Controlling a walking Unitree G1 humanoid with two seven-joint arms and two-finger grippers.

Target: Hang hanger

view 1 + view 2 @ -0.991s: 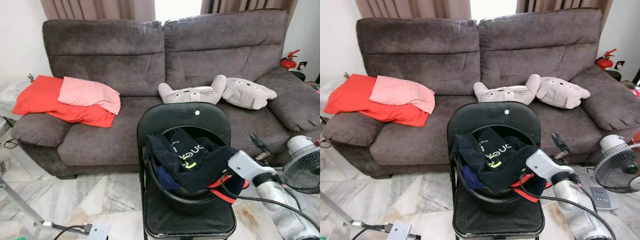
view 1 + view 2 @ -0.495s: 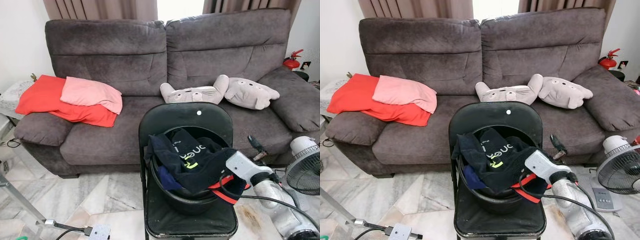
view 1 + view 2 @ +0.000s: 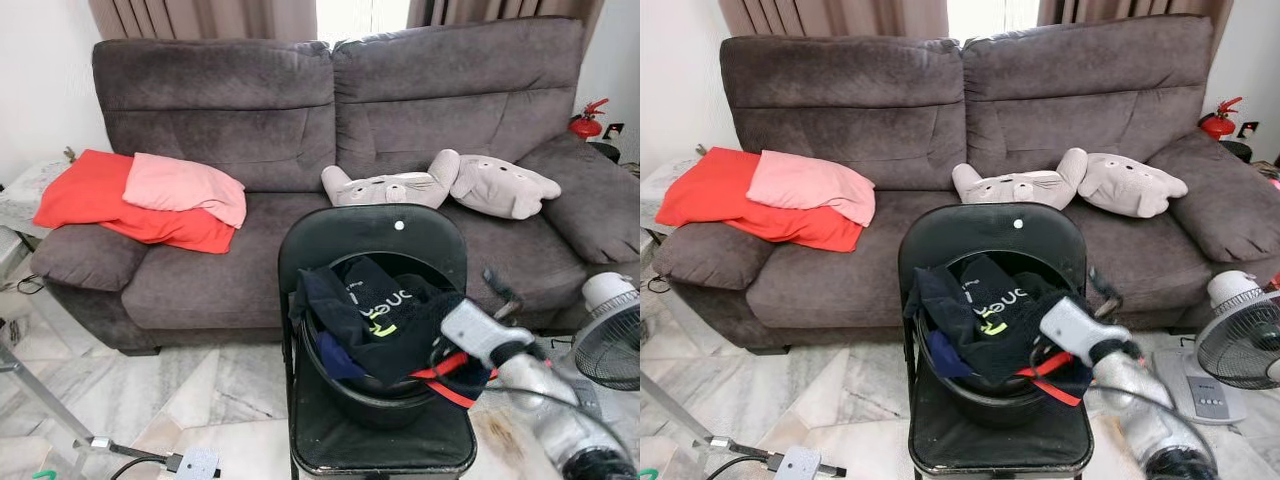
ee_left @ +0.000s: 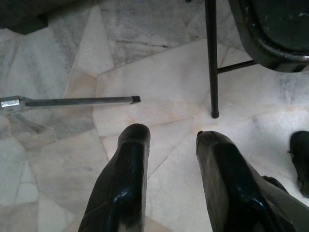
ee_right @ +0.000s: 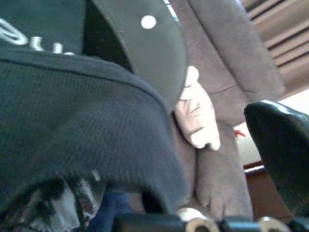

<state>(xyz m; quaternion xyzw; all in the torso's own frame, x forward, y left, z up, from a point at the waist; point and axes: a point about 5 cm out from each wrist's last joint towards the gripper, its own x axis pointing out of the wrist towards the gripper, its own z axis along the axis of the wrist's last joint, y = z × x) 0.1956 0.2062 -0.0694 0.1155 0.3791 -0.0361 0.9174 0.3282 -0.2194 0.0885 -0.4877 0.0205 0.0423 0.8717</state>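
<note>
A black bucket (image 3: 375,405) stands on a black folding chair (image 3: 372,232), heaped with dark clothes (image 3: 372,315). A red hanger (image 3: 452,386) pokes out from under the clothes at the bucket's right rim. My right gripper (image 3: 478,300) reaches in from the right, just above the hanger and against the clothes. One black finger (image 3: 497,287) sticks up free; the other is hidden by the fabric. In the right wrist view the dark cloth (image 5: 82,125) lies well apart from the free finger (image 5: 282,145). My left gripper (image 4: 169,137) hangs open over the marble floor next to the chair leg (image 4: 211,58).
A grey sofa (image 3: 230,150) stands behind the chair, with red and pink cloths (image 3: 140,195) and two plush pillows (image 3: 440,185) on it. A fan (image 3: 610,340) stands at the right. A metal bar (image 3: 45,410) lies on the floor at the left.
My right arm has shifted slightly left, closer over the bucket and clothes, and is blurred. The left gripper and the clothes look the same.
</note>
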